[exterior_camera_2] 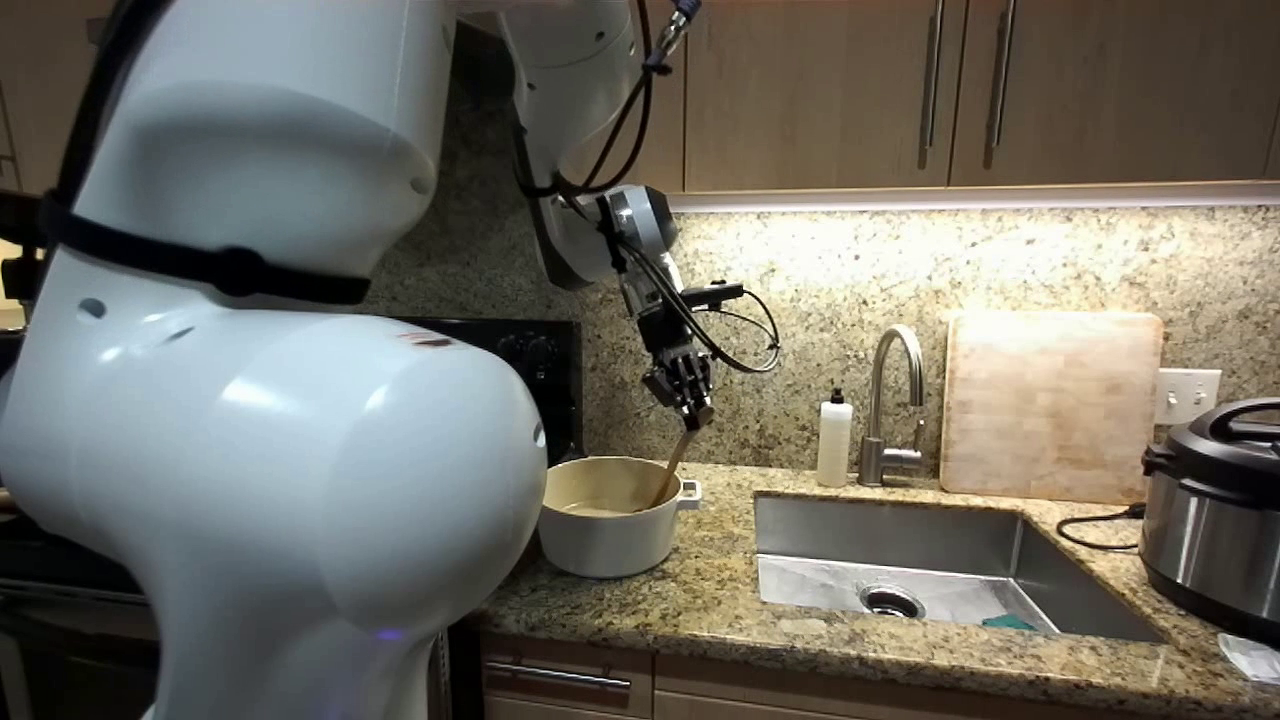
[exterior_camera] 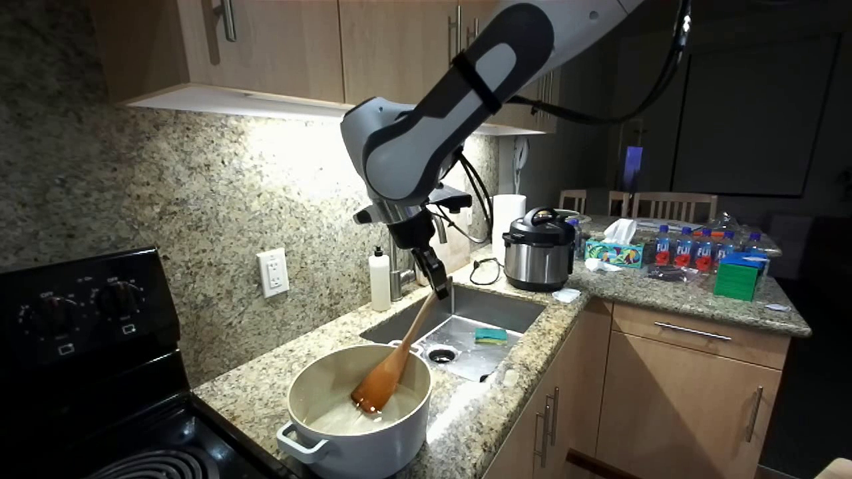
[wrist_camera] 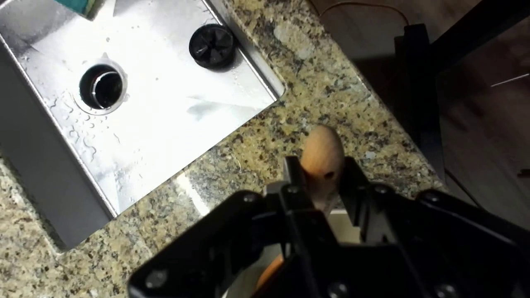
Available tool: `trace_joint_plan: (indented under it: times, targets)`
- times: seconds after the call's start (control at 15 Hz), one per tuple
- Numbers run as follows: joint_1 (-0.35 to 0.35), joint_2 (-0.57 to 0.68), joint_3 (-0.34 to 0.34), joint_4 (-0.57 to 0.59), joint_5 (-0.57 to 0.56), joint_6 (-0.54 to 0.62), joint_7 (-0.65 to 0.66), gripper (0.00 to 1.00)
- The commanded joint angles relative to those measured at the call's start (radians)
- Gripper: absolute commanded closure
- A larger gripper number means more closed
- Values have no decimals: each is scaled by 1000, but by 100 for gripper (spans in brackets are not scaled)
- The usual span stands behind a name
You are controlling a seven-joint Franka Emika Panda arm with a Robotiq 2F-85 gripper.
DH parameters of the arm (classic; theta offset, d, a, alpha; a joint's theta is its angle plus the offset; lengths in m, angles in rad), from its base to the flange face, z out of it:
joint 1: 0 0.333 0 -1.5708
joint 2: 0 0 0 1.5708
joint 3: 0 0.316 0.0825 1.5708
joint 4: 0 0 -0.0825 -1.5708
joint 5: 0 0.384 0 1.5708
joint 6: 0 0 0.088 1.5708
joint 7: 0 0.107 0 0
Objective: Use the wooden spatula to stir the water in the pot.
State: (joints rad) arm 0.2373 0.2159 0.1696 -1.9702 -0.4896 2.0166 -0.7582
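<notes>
Now the pincer [wrist_camera: 323, 174] pinches the wooden spatula [exterior_camera: 391, 369] by its handle end! Below the grip, it slants down into the water [exterior_camera: 336, 419] in the pot [exterior_camera: 376, 452].

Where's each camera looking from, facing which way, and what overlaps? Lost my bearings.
In an exterior view: at the stove end, looking along the counter over the pot; the arm and gripper show.
In an exterior view: in front of the counter, facing the backsplash; bulky arm links fill the picture's left.
Wrist view: behind the gripper's fingers, looking down past them at the sink.
Both exterior views share the pot, wooden spatula and gripper.
</notes>
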Motion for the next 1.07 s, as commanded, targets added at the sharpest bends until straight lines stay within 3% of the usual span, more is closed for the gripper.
trace_joint_plan:
  times: [0.0,0.33,0.67,1.0]
  targets:
    - [0,-60,27,-51,-30,-76,-39,93]
    - [3,16,61,4,-25,-90,-183,93]
    - [5,79,81,49,-25,36,-304,93]
    - [15,121,71,112,-16,76,-283,93]
